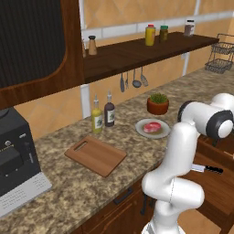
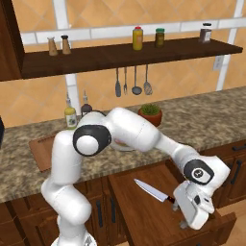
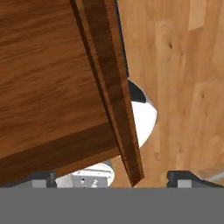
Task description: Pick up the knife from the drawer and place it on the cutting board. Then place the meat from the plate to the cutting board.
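Lying on the floor of the open drawer [image 2: 144, 202], the knife [image 2: 154, 191] points its silver blade toward the cabinet front and its black handle toward the outer end, where the claw [image 2: 183, 222] hangs low just beside it. In the right base view the handle's end sits close to the white hand, near but apart from it, with the claw lower and further out, near the drawer's front edge. From the hand view the two dark fingertips [image 3: 43, 178] stand wide apart, nothing between them, with the drawer's front wall [image 3: 111, 87] running across between them (the claw is spread and empty).

In the left base view the knife [image 1: 208, 169] peeks out past the arm's white elbow, inside the drawer [image 1: 215, 192]. Up on the speckled tabletop [image 1: 68, 187], the cutting board [image 1: 96, 155] lies bare, its slot handle toward the wall. Well to its right the meat [image 1: 152, 127] rests on the plate [image 1: 141, 131], just in front of a terracotta pot with a green plant [image 1: 158, 104]. Two bottles [image 1: 103, 115] stand behind the board.
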